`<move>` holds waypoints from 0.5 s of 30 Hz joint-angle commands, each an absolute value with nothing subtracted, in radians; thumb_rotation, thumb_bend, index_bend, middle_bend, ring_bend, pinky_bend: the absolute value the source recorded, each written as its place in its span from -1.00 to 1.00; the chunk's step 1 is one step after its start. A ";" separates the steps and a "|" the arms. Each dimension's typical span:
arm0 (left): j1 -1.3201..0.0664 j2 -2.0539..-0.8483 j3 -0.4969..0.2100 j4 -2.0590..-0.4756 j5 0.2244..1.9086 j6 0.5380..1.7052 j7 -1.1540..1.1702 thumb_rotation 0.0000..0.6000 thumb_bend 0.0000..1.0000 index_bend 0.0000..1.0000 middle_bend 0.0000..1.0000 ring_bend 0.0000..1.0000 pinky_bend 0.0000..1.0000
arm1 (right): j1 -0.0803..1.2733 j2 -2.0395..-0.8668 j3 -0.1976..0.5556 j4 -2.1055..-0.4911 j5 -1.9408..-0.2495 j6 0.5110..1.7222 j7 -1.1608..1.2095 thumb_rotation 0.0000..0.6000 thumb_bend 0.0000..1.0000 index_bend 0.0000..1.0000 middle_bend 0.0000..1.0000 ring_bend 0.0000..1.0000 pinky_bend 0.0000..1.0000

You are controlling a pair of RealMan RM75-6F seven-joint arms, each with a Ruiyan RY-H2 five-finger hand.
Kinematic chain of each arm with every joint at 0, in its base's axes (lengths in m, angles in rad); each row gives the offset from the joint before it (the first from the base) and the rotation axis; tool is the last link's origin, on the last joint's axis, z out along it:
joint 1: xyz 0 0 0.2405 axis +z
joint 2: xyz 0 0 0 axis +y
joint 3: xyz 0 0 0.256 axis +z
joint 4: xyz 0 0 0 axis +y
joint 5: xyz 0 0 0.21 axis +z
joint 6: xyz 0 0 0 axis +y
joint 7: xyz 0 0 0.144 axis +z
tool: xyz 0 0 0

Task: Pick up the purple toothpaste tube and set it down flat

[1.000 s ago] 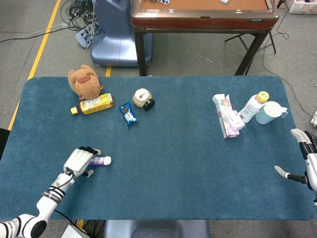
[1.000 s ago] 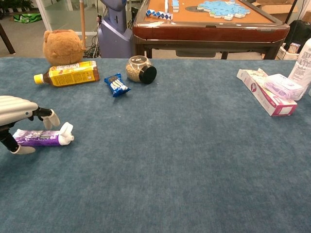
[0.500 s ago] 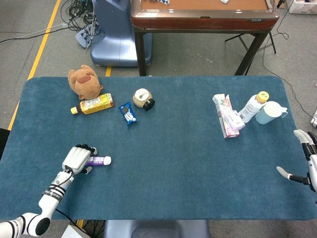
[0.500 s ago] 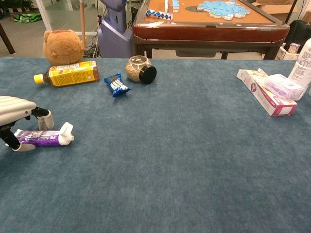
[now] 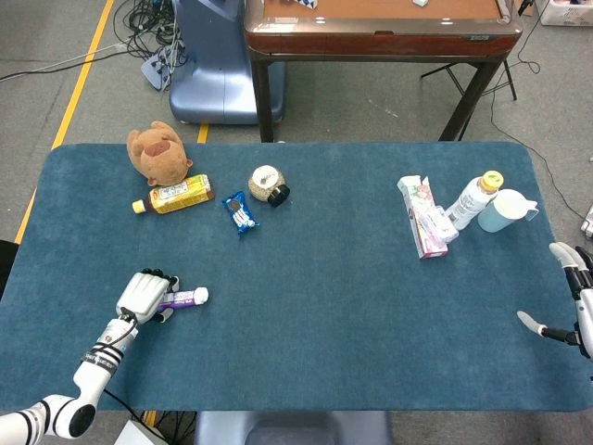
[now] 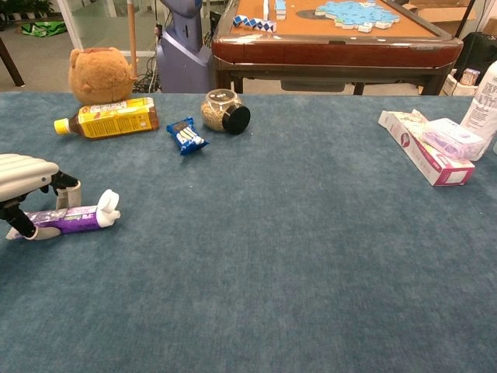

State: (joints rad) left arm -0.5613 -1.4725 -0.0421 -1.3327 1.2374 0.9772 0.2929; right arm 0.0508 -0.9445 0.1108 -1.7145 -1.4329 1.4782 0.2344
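- Purple toothpaste tube: lay lengthwise on the desk near its front-left corner, white cap pointing toward the desk's middle and slightly raised in the chest view; tail end under the left hand.
- Left hand: sat over the tail half of the tube, palm down, fingers curled down on the far side and the thumb tip on the near side. The fingertips stood at the tube's edges; whether they clamped it or merely rested beside it could not be told.
- Right hand: at the desk's right edge, partly cut off by the frame in the head view, fingers spread apart, nothing in it.
- Blue snack packet: far-left part of the desk, lying flat.
- Round jar with black lid: on its side just right of the packet, lid facing front-right.
- Yellow-labelled bottle: on its side left of the packet, yellow cap pointing left.
- Brown plush toy: behind the bottle, touching it.
- Pink box: far-right part of the desk, lying flat, with a small pack on top of it.
- White bottle with yellow cap: upright, just right of the box.
- Pale blue jug: beside the white bottle, to its right.
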 commanded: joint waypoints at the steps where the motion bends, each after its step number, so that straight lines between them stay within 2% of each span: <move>1: -0.562 -1.478 -0.043 -1.314 1.253 0.974 0.264 1.00 -0.38 -0.08 0.04 -0.36 -0.44 | 0.051 -0.944 0.110 -1.715 -1.434 1.477 0.233 1.00 -0.78 -0.83 -0.80 -1.00 -1.00; 8: -0.570 -1.457 -0.045 -1.289 1.330 0.986 0.144 1.00 -0.16 0.02 0.15 -0.27 -0.39 | 0.056 -0.934 0.110 -1.728 -1.462 1.486 0.220 1.00 -0.78 -0.83 -0.80 -1.00 -1.00; 15: -0.583 -1.410 -0.046 -1.314 1.438 1.032 -0.001 1.00 -0.11 0.07 0.20 -0.24 -0.35 | 0.089 -0.896 0.107 -1.779 -1.551 1.480 0.209 1.00 -0.78 -0.83 -0.78 -1.00 -1.00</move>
